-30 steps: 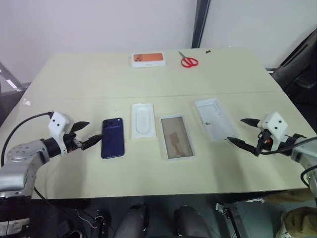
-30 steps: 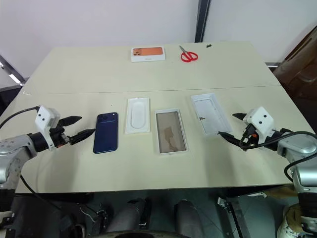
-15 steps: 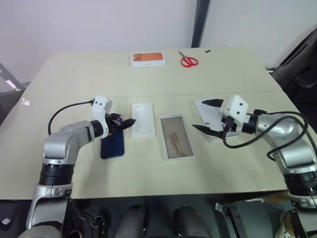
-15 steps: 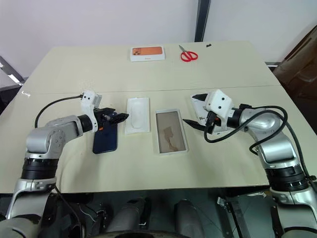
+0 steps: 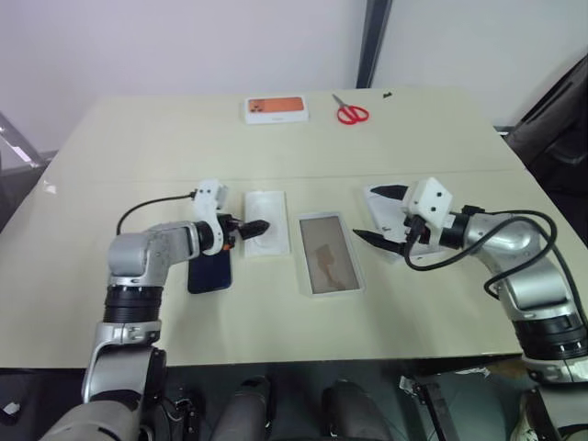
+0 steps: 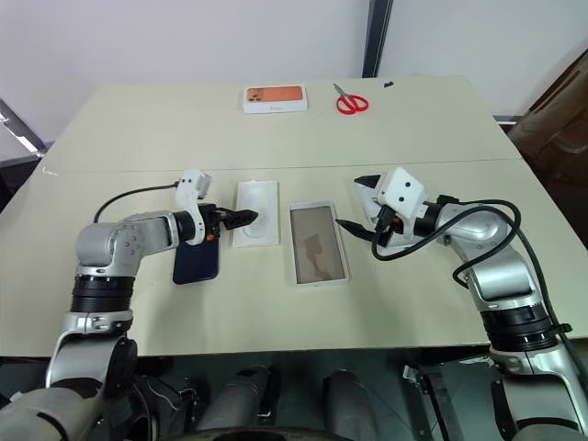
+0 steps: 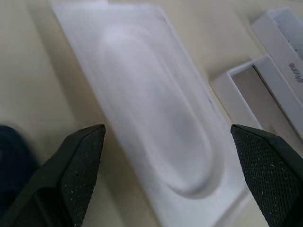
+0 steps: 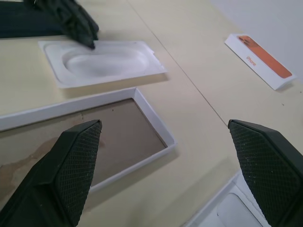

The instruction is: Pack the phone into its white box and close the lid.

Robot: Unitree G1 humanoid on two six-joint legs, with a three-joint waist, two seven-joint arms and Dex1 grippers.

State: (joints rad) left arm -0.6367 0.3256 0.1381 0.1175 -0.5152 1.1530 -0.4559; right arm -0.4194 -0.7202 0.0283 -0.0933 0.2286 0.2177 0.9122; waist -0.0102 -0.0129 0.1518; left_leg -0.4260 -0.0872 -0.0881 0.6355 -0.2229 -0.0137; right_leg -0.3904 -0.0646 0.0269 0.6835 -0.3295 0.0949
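Fingers of my left gripper [image 6: 244, 219] stood wide apart over the near end of the white tray insert [image 6: 255, 211], holding nothing; the left forearm lay bent inward across the tabletop [image 6: 276, 138], crossing above the phone [image 6: 196, 260]. The phone lay flat, dark back up, toward the near left part of the tabletop, just left of the insert; my arm covered its far end, so I could not make out the camera bump. In the left wrist view the insert [image 7: 156, 118] sat between my two fingers, its rounded recess plain to see, and only a dark blur of the phone [image 7: 12, 156] showed at one edge.

My right gripper [image 6: 358, 200] was also spread open and empty, pointing leftward with the elbow out toward the right edge, its fingers hovering between the white box [image 6: 317, 243] and the lid [image 5: 397, 220]. The white box lay open in the middle of the near half, brownish floor showing, just right of the insert. The lid lay inside up, right of the box, and my right gripper and its cable hid much of it; whether a finger touched it I could not tell.

Near the far edge a white box with an orange picture [image 6: 274, 97] and red-handled scissors [image 6: 349, 100] lay well apart from everything else. The right wrist view caught the box [image 8: 94, 137], the insert [image 8: 102, 64] and the tip of my left gripper [image 8: 71, 19] over it.
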